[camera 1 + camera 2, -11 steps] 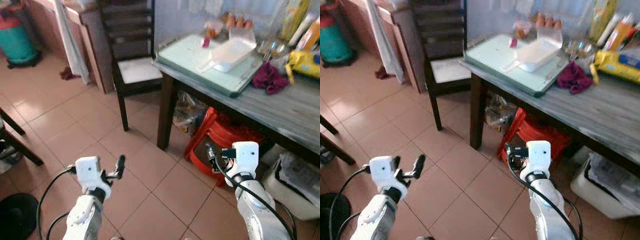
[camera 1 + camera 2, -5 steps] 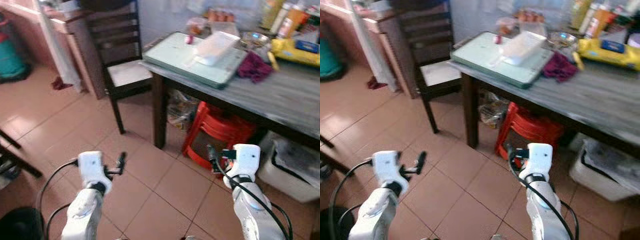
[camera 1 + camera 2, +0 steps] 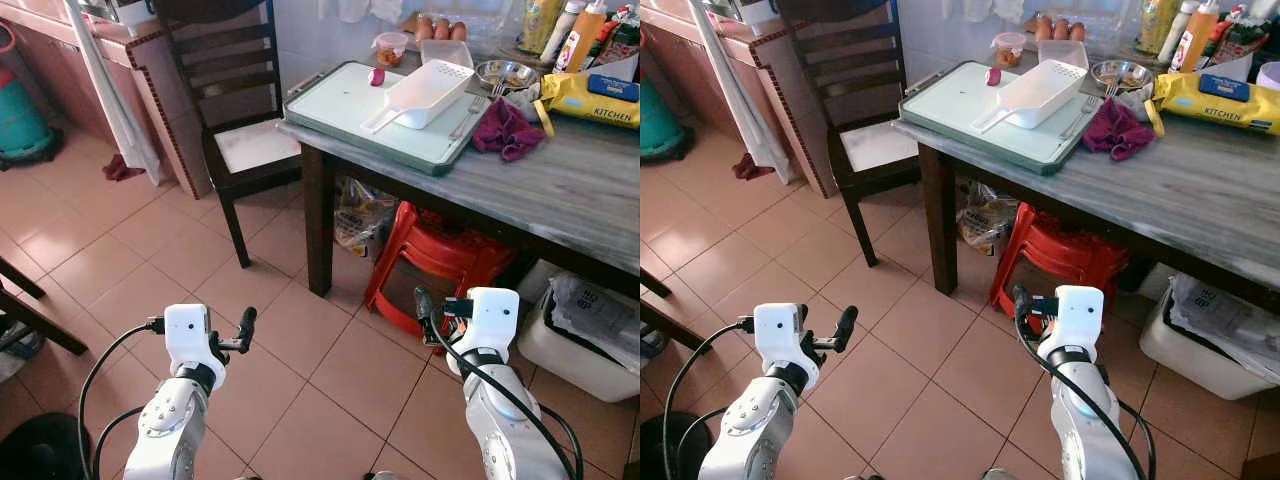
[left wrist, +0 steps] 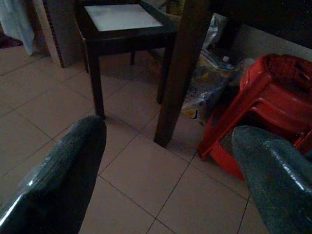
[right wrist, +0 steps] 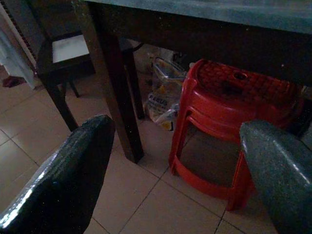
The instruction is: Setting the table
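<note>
Left eye view: the camera has swung and steadied since a moment ago, so the blur is gone and the bench (image 3: pixel 560 190) now sits square ahead and a little to the right. On it lie a pale green tray (image 3: pixel 345 105) carrying a white slotted scoop (image 3: pixel 425 90), with a fork (image 3: pixel 468 112) along the tray's right side, a steel bowl (image 3: pixel 505 72), a maroon cloth (image 3: pixel 508 130) and a yellow packet (image 3: pixel 595 100). A dark chair (image 3: pixel 240 130) stands by the bench's corner, a red stool (image 3: pixel 440 265) beneath it. Both arms are held low over the tiled floor (image 3: pixel 150 260), as before.

Right eye view: the same layout; the left tool (image 3: pixel 840 328) and right tool (image 3: pixel 1025 305) are well short of the bench.

Left wrist view: the left tool's fingers (image 4: pixel 58 170) are spread wide with nothing between them, facing the bench leg (image 4: pixel 178 68).

Right wrist view: the right tool's fingers (image 5: pixel 63 170) are likewise apart and empty, pointed at the stool.

The robot seems to have squared up to the bench; reaching the tableware still calls for stepping closer and raising the arms.
</note>
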